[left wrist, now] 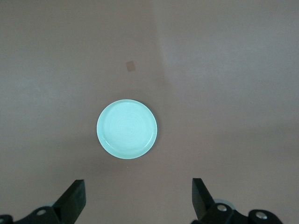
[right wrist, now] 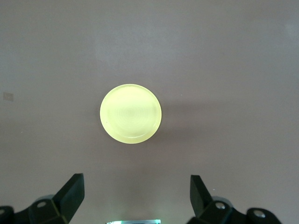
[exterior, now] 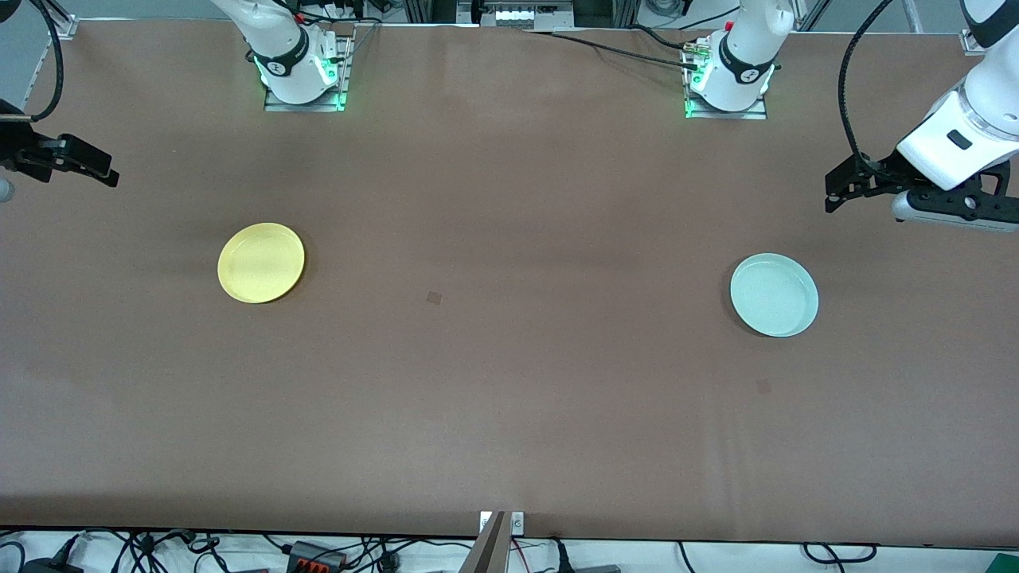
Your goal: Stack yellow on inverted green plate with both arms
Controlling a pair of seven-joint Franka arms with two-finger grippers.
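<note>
The yellow plate (exterior: 261, 263) lies flat on the brown table toward the right arm's end; it also shows in the right wrist view (right wrist: 130, 113). The green plate (exterior: 774, 294) lies flat toward the left arm's end, and shows in the left wrist view (left wrist: 126, 129). Both plates lie right way up. My right gripper (exterior: 107, 171) (right wrist: 134, 177) is open and empty, up in the air over the table's edge at the right arm's end. My left gripper (exterior: 832, 191) (left wrist: 137, 182) is open and empty, in the air over the left arm's end, apart from the green plate.
The two arm bases with green lights (exterior: 302, 79) (exterior: 728, 87) stand along the table's back edge. Two small dark marks (exterior: 434, 298) (exterior: 763, 386) are on the tabletop. Cables hang below the table's front edge (exterior: 509, 532).
</note>
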